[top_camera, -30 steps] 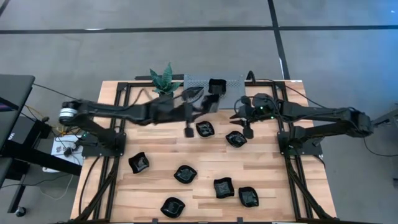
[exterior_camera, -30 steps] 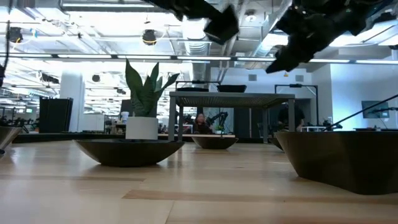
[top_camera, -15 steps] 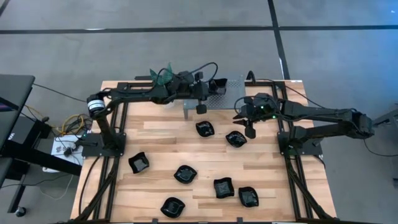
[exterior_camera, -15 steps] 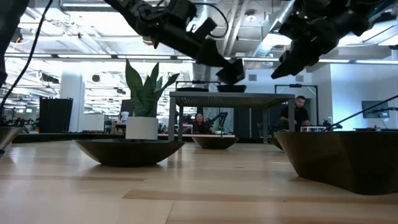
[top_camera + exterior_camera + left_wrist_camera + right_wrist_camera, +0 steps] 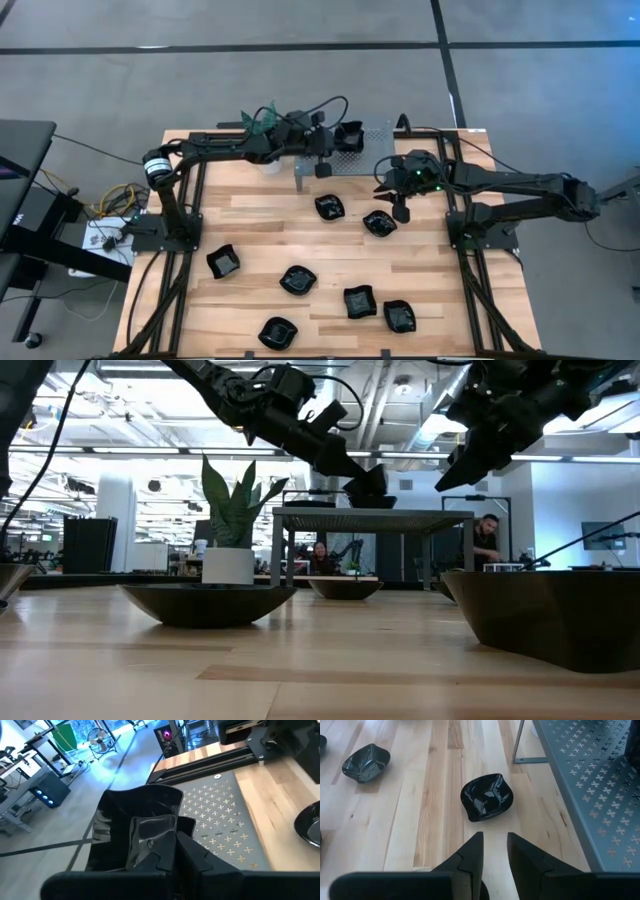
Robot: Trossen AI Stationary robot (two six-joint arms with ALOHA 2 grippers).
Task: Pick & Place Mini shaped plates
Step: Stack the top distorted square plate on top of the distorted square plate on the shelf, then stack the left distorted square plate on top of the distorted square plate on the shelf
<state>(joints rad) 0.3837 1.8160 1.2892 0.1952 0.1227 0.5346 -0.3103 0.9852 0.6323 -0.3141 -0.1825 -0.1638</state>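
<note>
The left hand (image 5: pixel 340 140) hangs over the grey perforated rack (image 5: pixel 372 133), fingers clamped on a square black mini plate (image 5: pixel 135 827). The right hand (image 5: pixel 494 851) hovers with fingers a little apart above the wooden counter (image 5: pixel 260 235), a wavy-edged mini plate (image 5: pixel 486 796) lying just ahead of its fingertips.

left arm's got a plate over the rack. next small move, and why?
Probably lower a little and open. The left end effector is shut on a square black plate, held above the grey rack. The right end effector waits over the table, open, near a wavy plate.
</note>
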